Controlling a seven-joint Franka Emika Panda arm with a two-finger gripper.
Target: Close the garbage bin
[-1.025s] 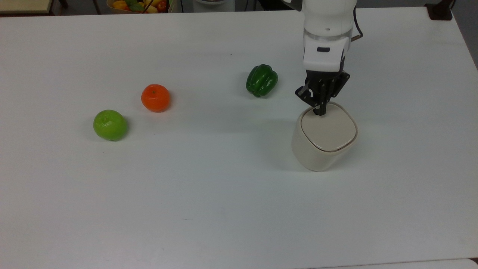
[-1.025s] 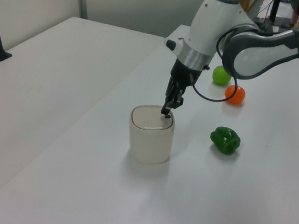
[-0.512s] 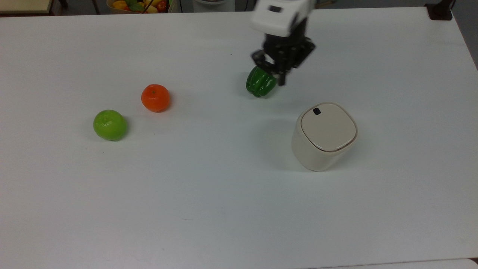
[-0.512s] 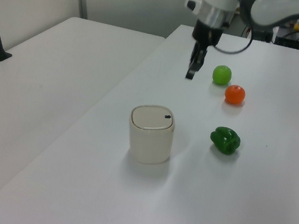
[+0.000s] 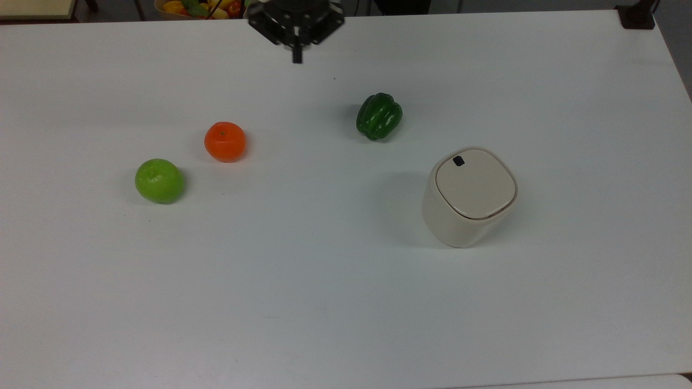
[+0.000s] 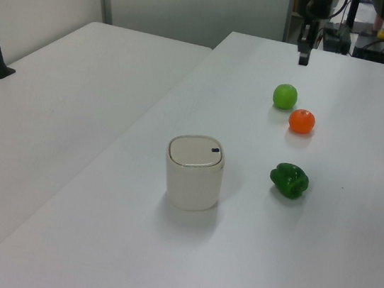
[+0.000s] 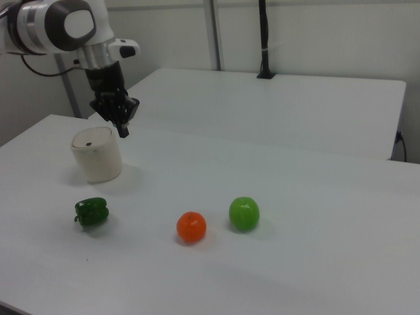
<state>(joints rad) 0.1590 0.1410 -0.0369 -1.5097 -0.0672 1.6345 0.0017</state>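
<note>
The claw (image 5: 296, 55) is hanging over the far edge of the white table (image 5: 324, 281), at the top of the top view. Its two black fingers are pressing together into one thin tip, and they are holding nothing. In the left view the claw (image 6: 303, 57) is hanging far behind the fruits. In the right view the claw (image 7: 123, 130) is showing just above the bin's top edge, under the white arm (image 7: 62, 23).

The garbage bin (image 5: 459, 221) is standing on the table, on the top view's right. Its flat lid (image 5: 476, 186) is lying down shut on top. A small black mark (image 5: 458, 160) is sitting near the lid's rim.

A green pepper (image 5: 379, 115) is lying near the bin, up and to the top view's left of it, not touching. An orange (image 5: 225, 141) and a round green fruit (image 5: 159, 180) are sitting close together, well apart from the bin, on the top view's left.

A second white table (image 6: 53, 110) is standing beside this one, with a thin gap between them. A black pole (image 7: 263, 39) is standing at its back, by a pale wall (image 7: 328, 33). A bowl of coloured fruit (image 5: 200, 8) is peeking in past the table's far edge.
</note>
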